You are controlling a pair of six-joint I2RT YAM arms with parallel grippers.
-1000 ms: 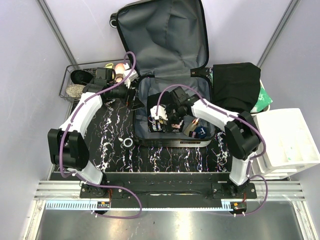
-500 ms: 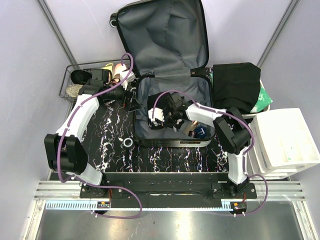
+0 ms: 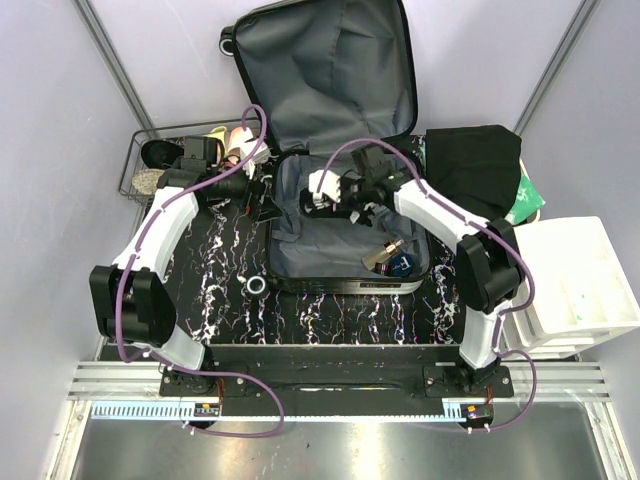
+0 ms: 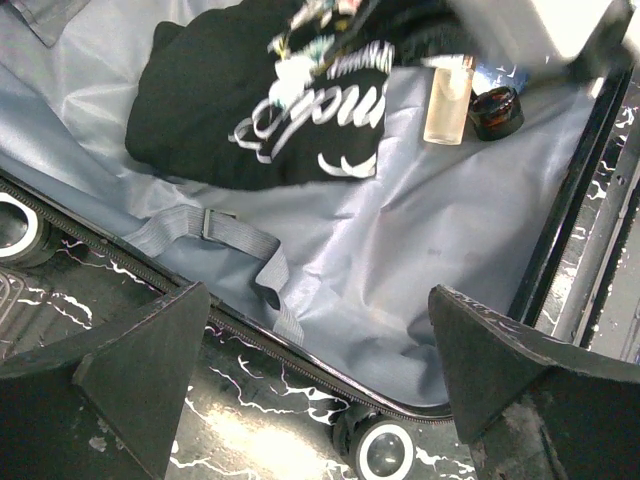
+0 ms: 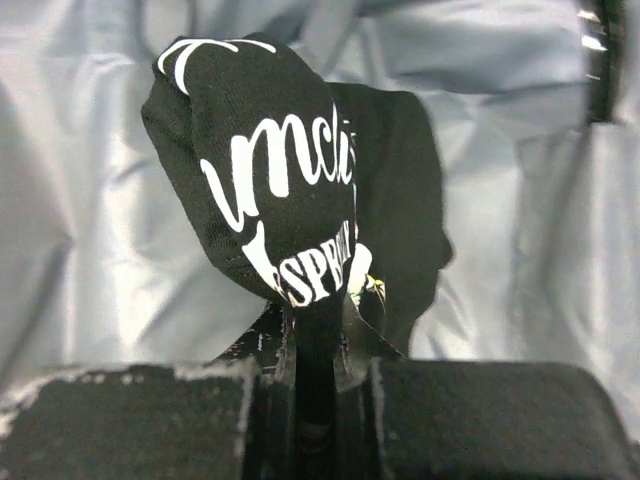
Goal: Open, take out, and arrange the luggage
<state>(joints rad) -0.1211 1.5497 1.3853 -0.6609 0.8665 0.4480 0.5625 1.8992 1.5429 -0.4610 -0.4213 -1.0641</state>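
At the far middle of the table the luggage lies open, lid propped upright against the back wall so the grey-lined tray faces you. Right gripper: jaws pinched together on a fold of the black garment, which hangs bunched above the lining. Judgement: it is pinched at one edge so it comes free of the tray without dragging the small items. Left gripper: jaws wide apart, holding nothing, hovering over the tray's left rim by a wheel, probably waiting its turn. At the tray's near right corner lie a clear bottle and a dark jar, just beside each other; no label is readable on either. Writing on the garment: white script, only partly legible, with block letters "SPR" below it; the fold hides the rest.
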